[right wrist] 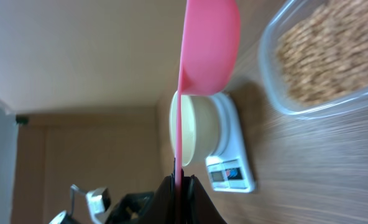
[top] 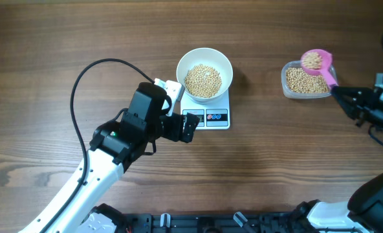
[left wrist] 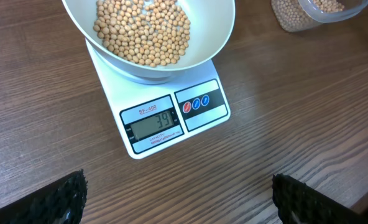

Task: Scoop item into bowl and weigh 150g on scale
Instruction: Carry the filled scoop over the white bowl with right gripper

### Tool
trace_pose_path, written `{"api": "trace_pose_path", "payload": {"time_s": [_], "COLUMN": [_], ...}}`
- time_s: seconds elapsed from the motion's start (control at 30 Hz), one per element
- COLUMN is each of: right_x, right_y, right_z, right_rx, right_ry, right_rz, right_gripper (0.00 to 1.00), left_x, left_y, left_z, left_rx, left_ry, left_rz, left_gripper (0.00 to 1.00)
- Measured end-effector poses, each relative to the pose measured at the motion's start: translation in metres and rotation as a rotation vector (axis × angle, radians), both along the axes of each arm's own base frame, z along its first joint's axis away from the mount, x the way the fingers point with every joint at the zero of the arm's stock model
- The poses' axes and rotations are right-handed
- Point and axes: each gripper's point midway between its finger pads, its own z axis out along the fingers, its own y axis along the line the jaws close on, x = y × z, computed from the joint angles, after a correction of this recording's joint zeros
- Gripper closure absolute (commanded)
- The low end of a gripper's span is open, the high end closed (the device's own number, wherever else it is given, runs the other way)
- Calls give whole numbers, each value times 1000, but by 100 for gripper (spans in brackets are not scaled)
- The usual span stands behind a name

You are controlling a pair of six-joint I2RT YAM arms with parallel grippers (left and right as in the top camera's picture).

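Observation:
The white bowl (top: 225, 61) holds a layer of tan beans (top: 203, 80) and stands on the white scale (top: 217, 119). In the left wrist view the scale (left wrist: 171, 118) shows 39 on its display, below the bowl (left wrist: 216, 38). My left gripper (top: 190, 126) hovers open at the scale's front left; its fingers (left wrist: 59, 200) stand wide apart over bare wood. My right gripper (top: 339, 92) is shut on the handle of a pink scoop (top: 316, 61), which is full of beans and sits above the clear tub (top: 305, 83). The right wrist view shows the scoop (right wrist: 209, 43) edge-on.
The clear plastic tub (right wrist: 321, 56) of beans stands at the right, apart from the scale. A black cable (top: 81, 84) loops over the table on the left. The left arm (top: 114, 149) stretches in from the front left.

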Motion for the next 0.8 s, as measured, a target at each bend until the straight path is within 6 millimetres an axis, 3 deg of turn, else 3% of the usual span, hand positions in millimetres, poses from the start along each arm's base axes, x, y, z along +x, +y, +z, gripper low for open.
{"api": "trace_pose_path", "payload": {"time_s": [0.47,0.7,0.8], "right_x": [17,30,33], "right_y": [161,194,202], "right_z": [10,-18,-13], "right_rx": [-44,-288,-444], "right_ry": [-175,-154,-199], "right_rz": [502,559,544], "right_gripper": [95,95,95], "left_x": [0,0,0], "left_y": [0,0,0], "left_z": [0,0,0], "left_rx": [0,0,0], "left_ry": [0,0,0], "left_rz": [0,0,0], "left_gripper": [0,0,0]}}
